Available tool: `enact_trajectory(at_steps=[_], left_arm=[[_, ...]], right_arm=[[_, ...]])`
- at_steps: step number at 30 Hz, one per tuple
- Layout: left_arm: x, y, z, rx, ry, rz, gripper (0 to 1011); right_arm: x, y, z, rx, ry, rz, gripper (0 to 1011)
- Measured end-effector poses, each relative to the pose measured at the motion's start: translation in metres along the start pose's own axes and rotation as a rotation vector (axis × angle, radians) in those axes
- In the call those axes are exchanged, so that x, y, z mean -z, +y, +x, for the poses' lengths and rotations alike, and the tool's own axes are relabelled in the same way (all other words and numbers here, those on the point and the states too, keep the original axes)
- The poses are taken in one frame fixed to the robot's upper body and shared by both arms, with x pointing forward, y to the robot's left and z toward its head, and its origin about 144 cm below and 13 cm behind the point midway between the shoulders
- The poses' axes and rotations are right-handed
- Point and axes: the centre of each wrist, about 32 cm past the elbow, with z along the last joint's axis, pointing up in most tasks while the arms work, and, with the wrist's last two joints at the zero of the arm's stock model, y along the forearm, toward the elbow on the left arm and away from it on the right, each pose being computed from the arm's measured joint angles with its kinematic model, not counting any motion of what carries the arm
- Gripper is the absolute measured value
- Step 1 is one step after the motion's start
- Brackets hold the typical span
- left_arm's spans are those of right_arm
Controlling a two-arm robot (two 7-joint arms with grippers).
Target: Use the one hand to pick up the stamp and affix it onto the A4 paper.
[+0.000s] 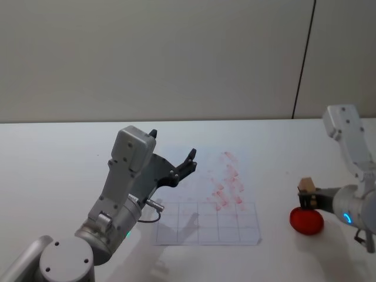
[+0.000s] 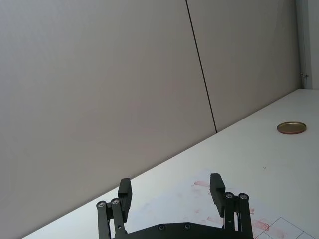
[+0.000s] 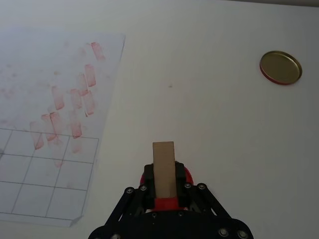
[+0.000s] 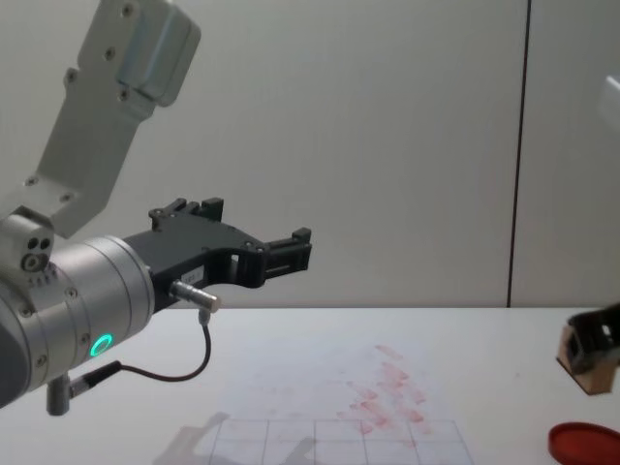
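Observation:
My right gripper [image 1: 306, 198] is shut on the stamp [image 1: 306, 187], a small light-wood block that stands out past its black fingers. In the right wrist view the stamp [image 3: 164, 167] sits between the pads of the right gripper [image 3: 164, 186]. In the chest view the stamp [image 4: 589, 366] hangs a little above the red ink pad [image 4: 586, 443], not touching it. The A4 paper [image 1: 205, 226], with grey grid lines and pinkish-red smudges, lies left of the pad. My left gripper [image 1: 173, 144] hangs open and empty, raised over the paper's left part.
The round red ink pad [image 1: 306, 221] lies on the white table right of the paper. A gold round lid [image 3: 280, 67] rests farther off on the table, also seen as the lid [image 2: 291, 128] in the left wrist view. A grey wall stands behind.

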Motion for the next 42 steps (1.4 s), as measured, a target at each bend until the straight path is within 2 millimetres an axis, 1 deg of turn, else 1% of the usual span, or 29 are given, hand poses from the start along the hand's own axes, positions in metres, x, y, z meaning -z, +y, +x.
enact_trajectory(at_steps=[13, 28, 32, 33, 34, 35, 36, 37, 38, 39, 40, 41, 42], left_arm=[[0.000, 0.000, 0.000, 0.000, 0.000, 0.000, 993], [0.000, 0.000, 0.000, 0.000, 0.000, 0.000, 993], [0.000, 0.000, 0.000, 0.000, 0.000, 0.000, 993], [0.000, 0.000, 0.000, 0.000, 0.000, 0.000, 993], [0.000, 0.000, 0.000, 0.000, 0.000, 0.000, 993], [0.000, 0.000, 0.000, 0.000, 0.000, 0.000, 993], [0.000, 0.000, 0.000, 0.000, 0.000, 0.000, 993], [0.000, 0.000, 0.000, 0.000, 0.000, 0.000, 993], [0.000, 0.000, 0.000, 0.000, 0.000, 0.000, 993], [0.000, 0.000, 0.000, 0.000, 0.000, 0.000, 993], [0.000, 0.000, 0.000, 0.000, 0.000, 0.000, 993], [0.000, 0.000, 0.000, 0.000, 0.000, 0.000, 993], [0.000, 0.000, 0.000, 0.000, 0.000, 0.000, 993]], right_arm=[[0.008, -0.001, 0.010, 0.008, 0.010, -0.036, 217], [0.013, 0.013, 0.017, -0.020, 0.022, -0.058, 218], [0.014, 0.016, 0.017, -0.028, 0.023, -0.059, 298], [0.014, 0.017, 0.018, -0.030, 0.023, -0.059, 358], [0.014, 0.017, 0.018, -0.031, 0.023, -0.059, 358], [0.014, 0.019, 0.018, -0.034, 0.022, -0.059, 392], [0.015, 0.019, 0.018, -0.036, 0.022, -0.058, 460], [0.014, 0.020, 0.018, -0.038, 0.021, -0.056, 460], [0.015, 0.020, 0.018, -0.038, 0.020, -0.055, 481], [0.015, 0.021, 0.018, -0.040, 0.019, -0.051, 538], [0.014, 0.021, 0.018, -0.041, 0.018, -0.048, 564], [0.014, 0.020, 0.018, -0.042, 0.015, -0.040, 623], [0.014, 0.020, 0.018, -0.042, 0.014, -0.038, 623]])
